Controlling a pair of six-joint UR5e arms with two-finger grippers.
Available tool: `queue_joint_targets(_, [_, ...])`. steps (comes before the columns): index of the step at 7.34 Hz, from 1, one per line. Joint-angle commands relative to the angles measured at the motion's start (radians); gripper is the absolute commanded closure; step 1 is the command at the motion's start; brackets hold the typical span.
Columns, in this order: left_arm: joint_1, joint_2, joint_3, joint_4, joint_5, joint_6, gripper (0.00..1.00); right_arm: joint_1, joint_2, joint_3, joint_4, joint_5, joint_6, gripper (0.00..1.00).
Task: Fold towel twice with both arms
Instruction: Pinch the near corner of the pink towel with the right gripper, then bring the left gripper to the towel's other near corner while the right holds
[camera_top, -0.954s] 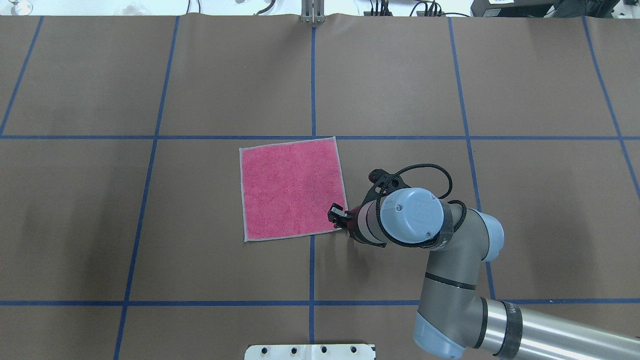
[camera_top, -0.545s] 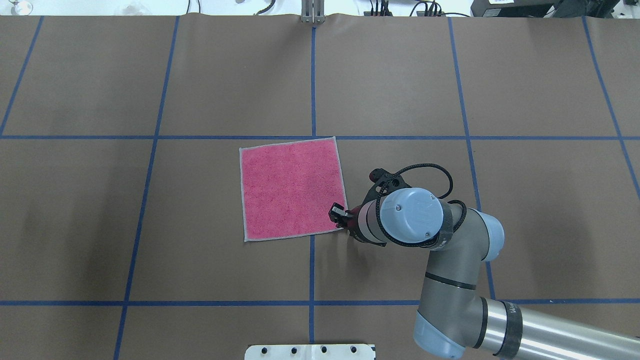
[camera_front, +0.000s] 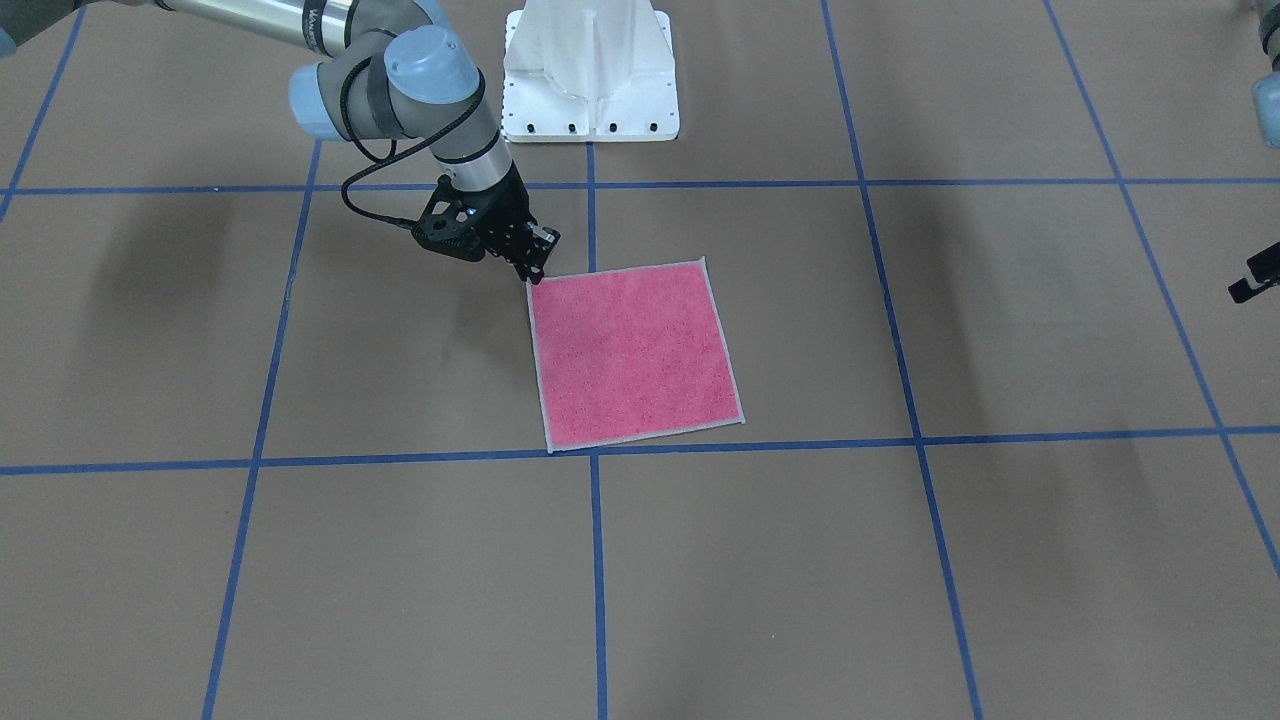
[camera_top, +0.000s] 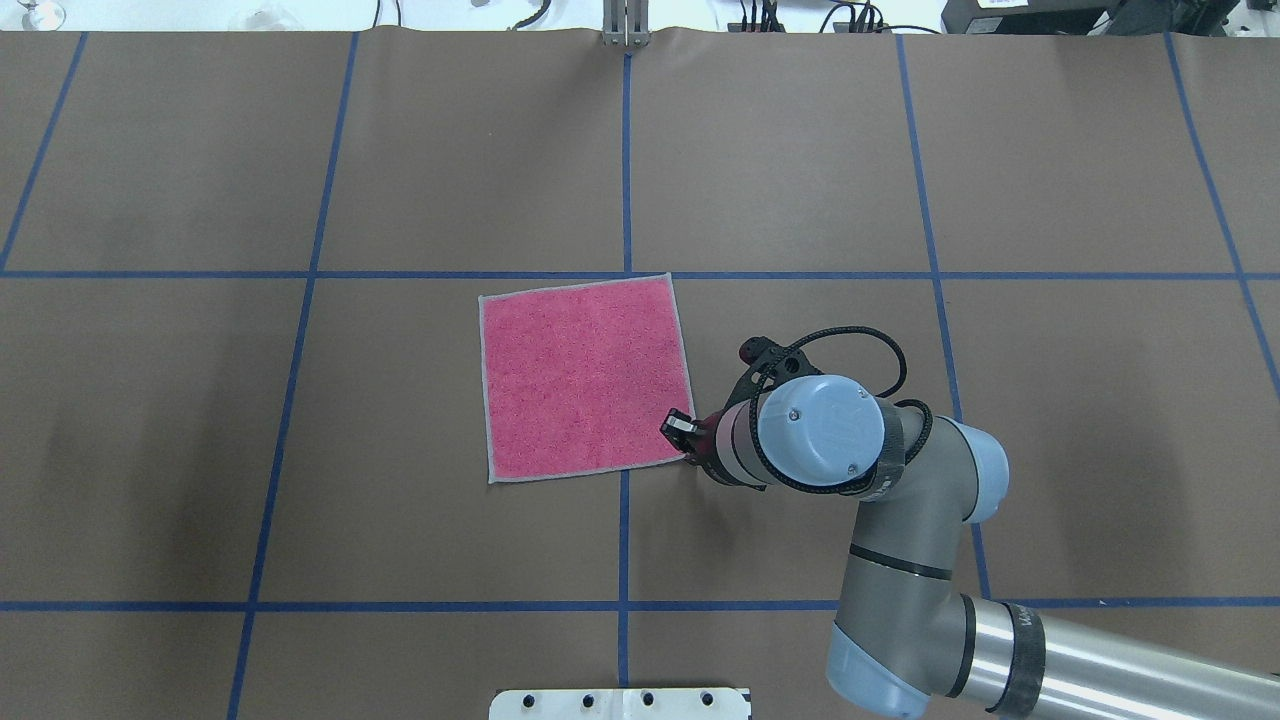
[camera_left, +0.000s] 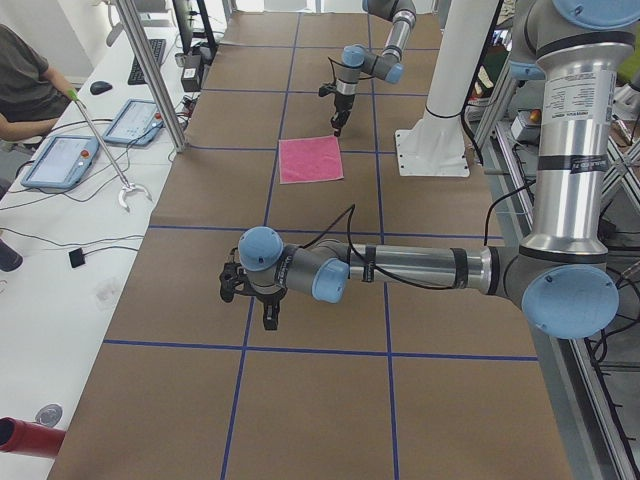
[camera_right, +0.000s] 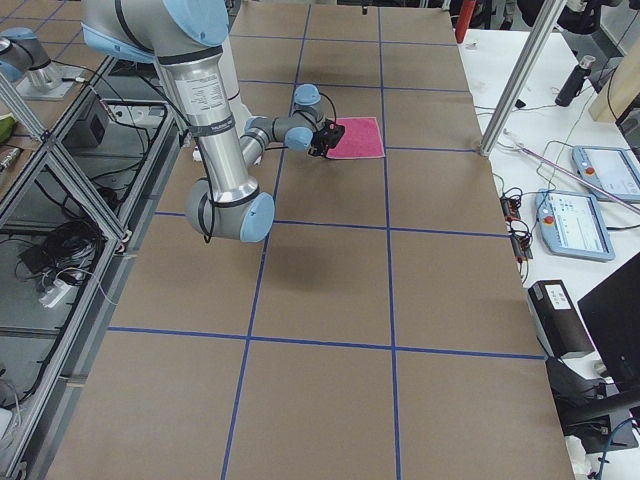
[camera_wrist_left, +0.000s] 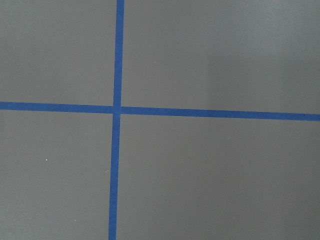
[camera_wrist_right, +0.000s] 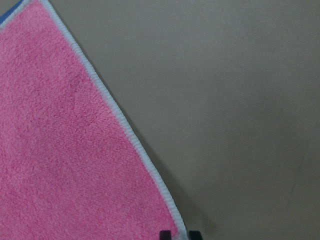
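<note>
The right fingers (camera_wrist_right: 165, 234), nearly closed, pinch the towel (camera_top: 585, 375) corner on the counter (camera_top: 300, 450). Here the right arm (camera_top: 900, 540) bends down steeply, wrist low. The left fingers (camera_left: 268, 320) are wide open.

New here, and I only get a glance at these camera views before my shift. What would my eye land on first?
The bright pink towel, lying flat and unfolded near the middle of the brown table with its blue tape grid. Next, the right gripper, down at one robot-side corner of the towel, while the left gripper hangs over bare table far off to the side.
</note>
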Motion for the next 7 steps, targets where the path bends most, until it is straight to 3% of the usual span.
queue_joint_targets(1, [0.000,-0.002,-0.004,0.000,0.002,-0.003,0.00,0.000,-0.002,0.006,-0.002,0.000,0.000,1.00])
queue_joint_targets(3, [0.043,-0.040,-0.019,-0.046,0.000,-0.218,0.00,0.011,-0.017,0.086,-0.078,0.002,0.000,1.00])
queue_joint_targets(4, [0.102,-0.075,-0.021,-0.113,0.000,-0.382,0.00,0.013,-0.023,0.122,-0.121,0.002,0.000,1.00])
queue_joint_targets(7, [0.311,-0.140,-0.140,-0.135,0.006,-0.769,0.00,-0.007,-0.068,0.183,-0.123,0.002,0.003,1.00])
